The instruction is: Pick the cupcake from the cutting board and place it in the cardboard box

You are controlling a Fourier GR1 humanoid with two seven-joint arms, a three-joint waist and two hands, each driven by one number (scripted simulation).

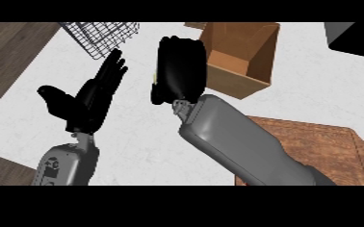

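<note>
R hand (pixel 179 69) is curled, fingers closed round something; only a yellowish sliver at its left edge shows, prob. the cupcake (pixel 155 78). It hangs just beside the cardboard box (pixel 245 53), not yet over the opening. Cutting board (pixel 313 139) below-right looks bare, so pick seems done, drop still left. L hand (pixel 96 94) rests open, fingers up, over worktop (pixel 142 144).
</note>
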